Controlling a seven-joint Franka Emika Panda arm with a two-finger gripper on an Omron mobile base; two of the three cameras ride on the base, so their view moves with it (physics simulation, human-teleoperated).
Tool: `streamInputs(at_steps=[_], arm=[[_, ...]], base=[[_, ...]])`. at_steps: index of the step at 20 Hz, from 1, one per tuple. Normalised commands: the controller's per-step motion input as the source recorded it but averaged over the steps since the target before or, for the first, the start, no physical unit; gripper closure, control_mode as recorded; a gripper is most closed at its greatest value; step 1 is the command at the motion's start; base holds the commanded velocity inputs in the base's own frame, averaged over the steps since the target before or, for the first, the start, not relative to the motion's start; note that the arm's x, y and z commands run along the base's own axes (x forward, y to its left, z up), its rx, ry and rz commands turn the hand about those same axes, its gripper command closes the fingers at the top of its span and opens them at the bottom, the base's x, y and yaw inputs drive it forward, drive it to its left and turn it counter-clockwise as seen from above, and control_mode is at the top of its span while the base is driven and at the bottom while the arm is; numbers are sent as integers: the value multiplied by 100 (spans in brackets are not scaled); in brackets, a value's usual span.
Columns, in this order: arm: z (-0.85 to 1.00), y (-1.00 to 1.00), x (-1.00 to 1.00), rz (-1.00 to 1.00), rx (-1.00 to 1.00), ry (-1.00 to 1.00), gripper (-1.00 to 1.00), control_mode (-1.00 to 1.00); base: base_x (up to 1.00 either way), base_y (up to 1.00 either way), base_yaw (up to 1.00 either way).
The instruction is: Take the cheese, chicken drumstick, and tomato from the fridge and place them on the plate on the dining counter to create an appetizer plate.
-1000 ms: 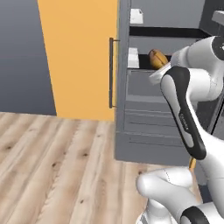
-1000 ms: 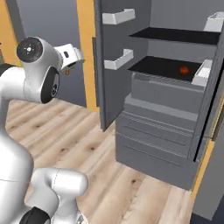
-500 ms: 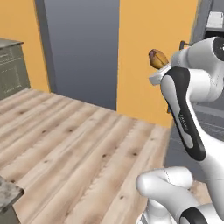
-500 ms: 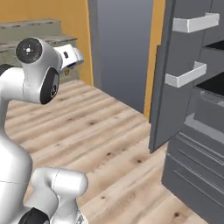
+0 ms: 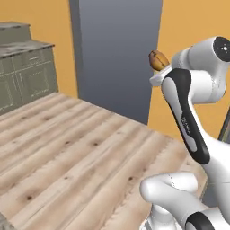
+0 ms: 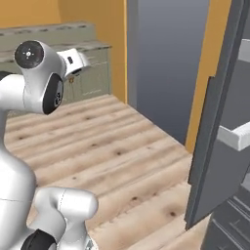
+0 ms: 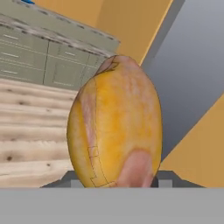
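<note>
Drumstick in the claw, carried away from the fridge

The chicken drumstick (image 7: 114, 124) fills the centre of the hand view and pokes above the gripper (image 5: 158, 67) in the upper right of the left base view. It looks light, firm and rounded, likely slick, best pinched across its thick middle. The claw seems half closed around it, though its fingertips are hidden.

A rendered home kitchen — shown by olive-grey base cabinets (image 5: 27, 76) with drawer fronts under a mottled marble top (image 6: 73, 46), set against orange walls (image 5: 36, 11). Pale wooden plank floor (image 5: 67, 152) throughout. At the right, an open dark grey fridge door (image 6: 217, 136) with a white bin (image 6: 237, 136) — plainly a place for storing and preparing food.
</note>
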Motion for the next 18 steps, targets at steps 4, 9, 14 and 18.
streamInputs(at_steps=[4, 9, 14, 18], arm=[[0, 0, 0, 0, 0, 0, 100, 100], [0, 0, 0, 0, 0, 0, 100, 100], [0, 0, 0, 0, 0, 0, 100, 100], [0, 0, 0, 0, 0, 0, 100, 100]], base=[[100, 0, 20], [100, 0, 25], [100, 0, 42], [100, 0, 47]])
